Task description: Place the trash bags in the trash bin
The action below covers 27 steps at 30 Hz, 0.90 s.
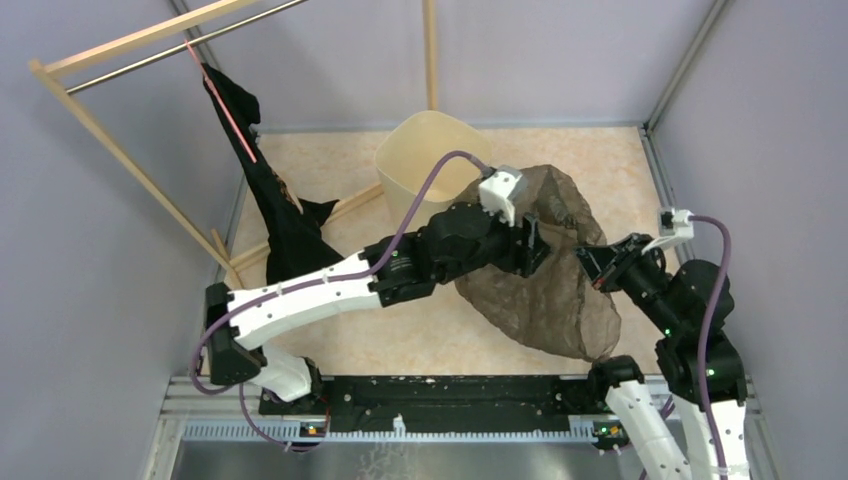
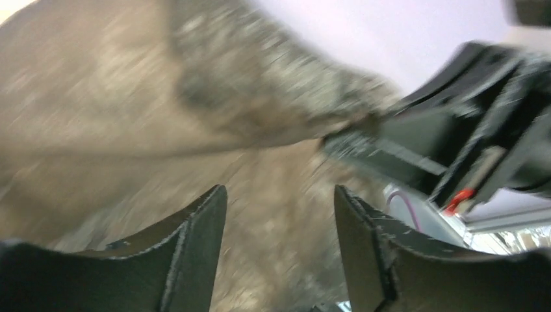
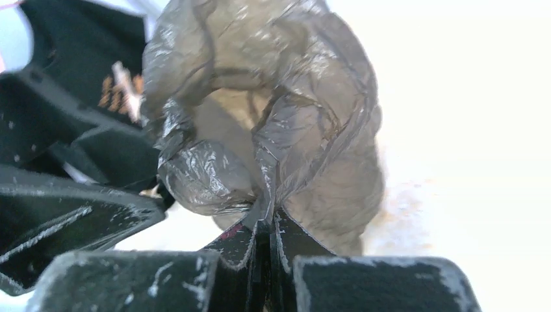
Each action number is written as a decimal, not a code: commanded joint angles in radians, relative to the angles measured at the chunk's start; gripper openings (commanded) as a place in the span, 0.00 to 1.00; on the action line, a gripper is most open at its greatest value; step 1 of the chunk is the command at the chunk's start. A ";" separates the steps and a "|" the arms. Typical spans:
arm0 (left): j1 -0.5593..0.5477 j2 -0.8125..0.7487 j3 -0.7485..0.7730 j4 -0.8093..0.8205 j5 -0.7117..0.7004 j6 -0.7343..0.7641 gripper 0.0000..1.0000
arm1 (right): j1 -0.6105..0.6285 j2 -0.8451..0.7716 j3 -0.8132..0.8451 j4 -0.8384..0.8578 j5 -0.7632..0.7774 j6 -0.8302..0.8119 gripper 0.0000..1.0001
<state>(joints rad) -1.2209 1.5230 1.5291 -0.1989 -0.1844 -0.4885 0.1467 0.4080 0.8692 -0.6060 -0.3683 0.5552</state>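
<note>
Grey-brown trash bag (image 3: 260,130) clamped in right tool (image 3: 269,222), left tool (image 2: 279,198) apart, perhaps touching it

Left arm (image 1: 300,298), right arm (image 1: 692,312): white shells, black joints, purple cables (image 1: 424,193), scuffed black fingers (image 2: 195,250).

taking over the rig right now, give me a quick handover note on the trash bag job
Left gripper: open, fingers facing the trash bag, nothing pinched.
Right gripper: shut on a gathered fold of the trash bag.
Things: the trash bin stands upright at the far side of the table. The bag is spread to its right in the top view, outside it.
Done: one arm has a grip on the bag.
Left: carry the bag over the bin's rim, get it inside, release.
</note>
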 commanded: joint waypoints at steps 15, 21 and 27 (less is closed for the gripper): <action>0.185 -0.232 -0.017 -0.450 -0.376 0.056 0.96 | 0.009 -0.017 0.121 -0.075 0.237 -0.069 0.00; 0.254 -0.054 0.143 -0.388 -0.284 0.239 0.97 | 0.008 -0.011 0.157 -0.111 0.206 -0.078 0.00; 0.255 0.148 0.304 -0.445 -0.333 0.339 0.81 | 0.009 -0.017 0.138 -0.098 0.172 -0.072 0.00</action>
<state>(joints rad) -0.9642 1.5887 1.7409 -0.6144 -0.5087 -0.2596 0.1474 0.3817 0.9836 -0.7265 -0.1627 0.4900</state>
